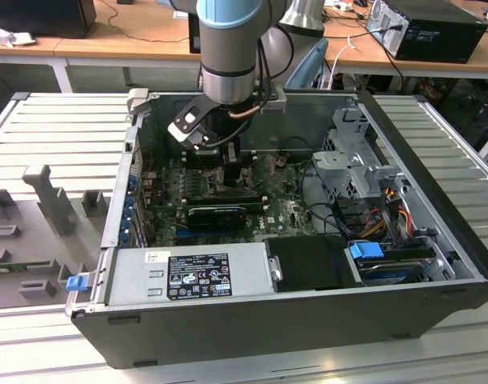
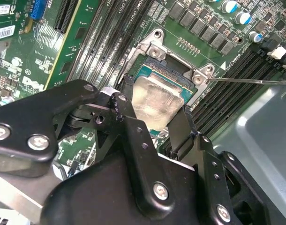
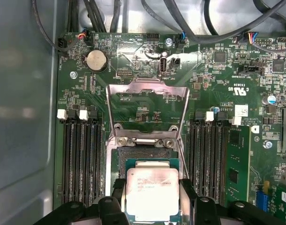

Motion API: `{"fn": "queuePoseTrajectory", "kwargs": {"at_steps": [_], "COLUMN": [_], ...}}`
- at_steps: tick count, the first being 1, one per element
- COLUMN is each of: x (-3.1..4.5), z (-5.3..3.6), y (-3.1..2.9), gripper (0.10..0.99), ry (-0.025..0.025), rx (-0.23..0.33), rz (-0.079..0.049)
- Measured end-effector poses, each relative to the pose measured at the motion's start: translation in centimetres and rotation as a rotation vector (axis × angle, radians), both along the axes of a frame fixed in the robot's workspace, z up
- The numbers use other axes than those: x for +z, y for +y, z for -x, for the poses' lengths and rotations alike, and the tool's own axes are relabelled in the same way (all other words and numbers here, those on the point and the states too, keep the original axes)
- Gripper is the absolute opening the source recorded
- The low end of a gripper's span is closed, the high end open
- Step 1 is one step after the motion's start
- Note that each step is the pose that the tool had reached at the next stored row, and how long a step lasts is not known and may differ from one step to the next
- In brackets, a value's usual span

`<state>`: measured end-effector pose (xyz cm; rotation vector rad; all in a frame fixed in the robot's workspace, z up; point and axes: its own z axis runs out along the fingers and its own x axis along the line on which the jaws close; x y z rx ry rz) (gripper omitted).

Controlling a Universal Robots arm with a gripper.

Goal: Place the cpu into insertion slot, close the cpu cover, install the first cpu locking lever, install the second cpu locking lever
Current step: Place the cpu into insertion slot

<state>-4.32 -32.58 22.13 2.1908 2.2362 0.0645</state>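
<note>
Motherboard [image 3: 218, 93] memory slots [image 3: 82, 159] flank the cpu [image 3: 152, 192] between jaws; cpu cover [image 3: 147, 85] open.

An open computer case [image 1: 252, 320] lay on a ribbed grey counter [image 1: 60, 128], a grey power supply [image 1: 188, 276] along its near wall, a black graphics card [image 1: 218, 214] just beyond. The green motherboard [image 3: 218, 93] carried a coin battery [image 3: 96, 60] and long black memory slots [image 3: 79, 159].

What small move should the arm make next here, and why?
Probably ease the cpu straight down. The gripper grips it by two edges right over the insertion slot, the cpu cover is flipped open, and whether the chip is seated cannot be told.
</note>
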Motion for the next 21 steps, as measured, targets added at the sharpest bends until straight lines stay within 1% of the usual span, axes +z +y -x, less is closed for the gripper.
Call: {"fn": "queuePoseTrajectory", "kwargs": {"at_steps": [1, 3, 4, 5, 7, 10, 16, 21], "x": [-0.06, -0.46, -0.61, -0.71, -1.07, -1.51, -1.84, -2.14], "z": [0.01, 0.01, 0.01, 0.00, 0.00, 0.00, -0.02, -0.04], "y": [0.02, 0.40, 0.49, 0.52, 0.55, 0.55, 0.67, 0.75], "gripper": [0.541, 0.541, 0.541, 0.541, 0.541, 0.541, 0.541, 0.541], "ry": [0.0001, 0.0001, 0.0001, 0.0002, 0.0002, 0.0002, 0.0002, 0.0010], "rx": [0.000, -0.012, -0.019, -0.024, -0.055, -0.055, -0.024, -0.022], "rz": [0.000, 0.000, 0.000, 0.000, 0.000, 0.000, 0.000, 0.000]}}
